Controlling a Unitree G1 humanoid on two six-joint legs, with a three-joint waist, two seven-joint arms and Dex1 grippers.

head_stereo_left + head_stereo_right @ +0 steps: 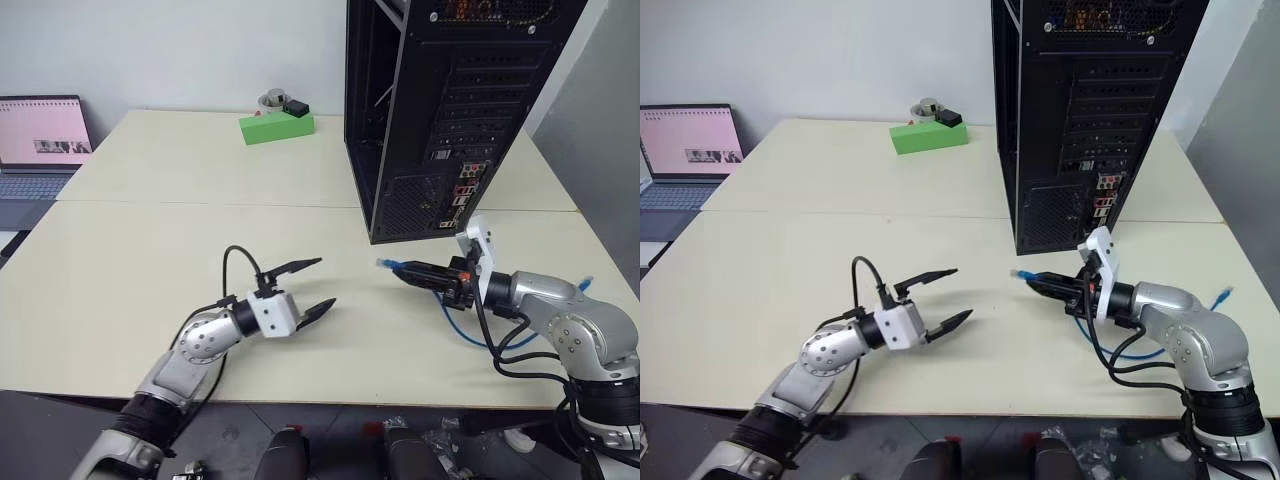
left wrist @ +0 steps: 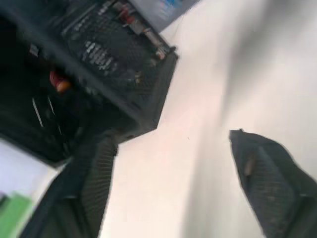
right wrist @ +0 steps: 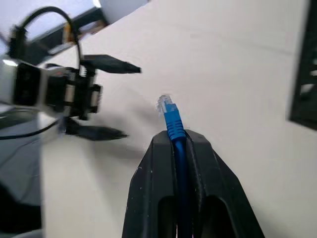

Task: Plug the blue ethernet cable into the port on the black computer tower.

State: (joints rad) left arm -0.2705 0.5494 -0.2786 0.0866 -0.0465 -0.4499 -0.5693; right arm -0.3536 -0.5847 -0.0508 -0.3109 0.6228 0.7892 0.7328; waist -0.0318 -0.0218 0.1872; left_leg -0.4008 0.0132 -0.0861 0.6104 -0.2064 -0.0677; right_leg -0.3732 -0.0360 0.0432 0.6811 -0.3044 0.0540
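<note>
Nearest, the left gripper (image 1: 318, 285) hangs over the pale table (image 1: 140, 250), its two thin black fingers spread wide apart with nothing between them. Across a gap of bare tabletop, the right gripper (image 1: 408, 270) is clamped on the blue cable (image 3: 174, 119), its fingers pressed together around the cord just behind the plug, which sticks out past the fingertips toward the left gripper. The rest of the cable trails back under the right arm in a loose loop on the table.

The risks, as I judge them: the plug points away from the computer tower (image 1: 440, 110), so the wrist has a big turn to make, and the slack loop could drag or catch on the arm's own black wiring. The grip sits on a round, slick cord, so the plug may twist or slide back when pushed. The ports are small and crowded low on the rear panel; a slightly tilted plug would jam against metal or land in the wrong socket.

The plug is clear hard plastic with a blue rubbery boot. The tower, just beyond the right gripper, is a tall black metal box with slotted covers, a mesh grille and small coloured jacks. Farther back a green block (image 1: 277, 127) lies on the matte table, and a laptop (image 1: 40, 145) stands open at the far left.
</note>
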